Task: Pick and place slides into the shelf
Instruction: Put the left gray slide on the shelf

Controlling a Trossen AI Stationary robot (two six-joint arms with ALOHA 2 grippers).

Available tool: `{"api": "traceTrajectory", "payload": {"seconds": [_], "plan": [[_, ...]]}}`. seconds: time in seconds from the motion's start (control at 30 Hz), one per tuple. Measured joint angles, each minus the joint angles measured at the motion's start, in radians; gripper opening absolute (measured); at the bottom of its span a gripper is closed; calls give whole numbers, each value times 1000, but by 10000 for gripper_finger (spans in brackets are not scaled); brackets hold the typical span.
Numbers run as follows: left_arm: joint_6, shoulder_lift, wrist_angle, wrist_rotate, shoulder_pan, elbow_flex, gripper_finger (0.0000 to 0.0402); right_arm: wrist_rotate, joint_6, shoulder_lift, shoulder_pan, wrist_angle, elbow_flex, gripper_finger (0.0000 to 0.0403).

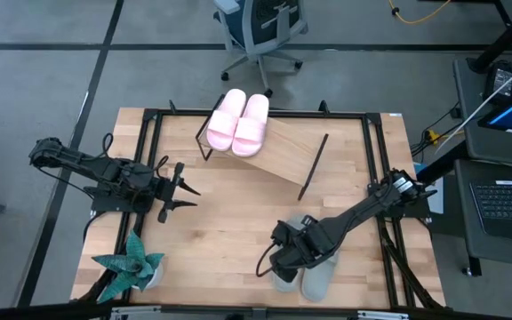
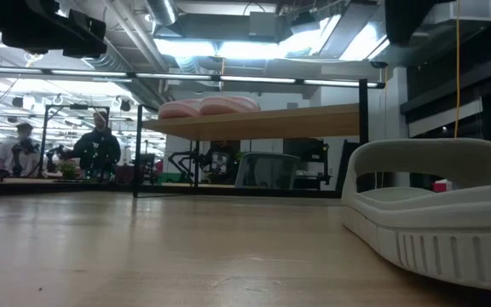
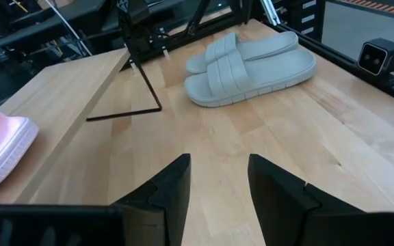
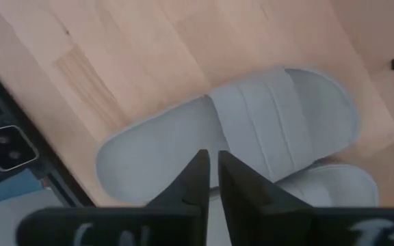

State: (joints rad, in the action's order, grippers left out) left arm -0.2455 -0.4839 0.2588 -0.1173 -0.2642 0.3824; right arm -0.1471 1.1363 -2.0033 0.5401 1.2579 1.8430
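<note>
Right gripper [image 4: 211, 174] nearly closed above grey slides [image 1: 305, 277] at worktop's near edge — open wider, straddle strap, then clamp.

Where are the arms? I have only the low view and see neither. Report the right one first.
Observer: The right tool is over the grey-green slides, which lie side by side at the table's near edge. I cannot tell whether it touches them.
Operator: Now the left one.
Observer: The left tool hangs open and empty over the table's left side.
Operator: Check the shelf for room.
Observer: The pink pair sits at the left end of the shelf in the high view; the rest of its board is bare.
</note>
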Motion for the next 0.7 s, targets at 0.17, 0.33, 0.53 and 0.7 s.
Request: {"api": "traceTrajectory", "payload": {"seconds": [0.17,0.33,0.53,0.7], "plan": [[0,0,1,-4,0,0,139,51,7,-8,0,-1,-35,72],[-1,0,2,-49,0,0,139,56,4,-20,-3,-6,-36,110],[0,0,2,-56,0,0,139,54,11,-20,-9,-12,-36,150],[1,0,2,-56,0,0,139,55,7,-20,-8,-64,-36,167]]}}
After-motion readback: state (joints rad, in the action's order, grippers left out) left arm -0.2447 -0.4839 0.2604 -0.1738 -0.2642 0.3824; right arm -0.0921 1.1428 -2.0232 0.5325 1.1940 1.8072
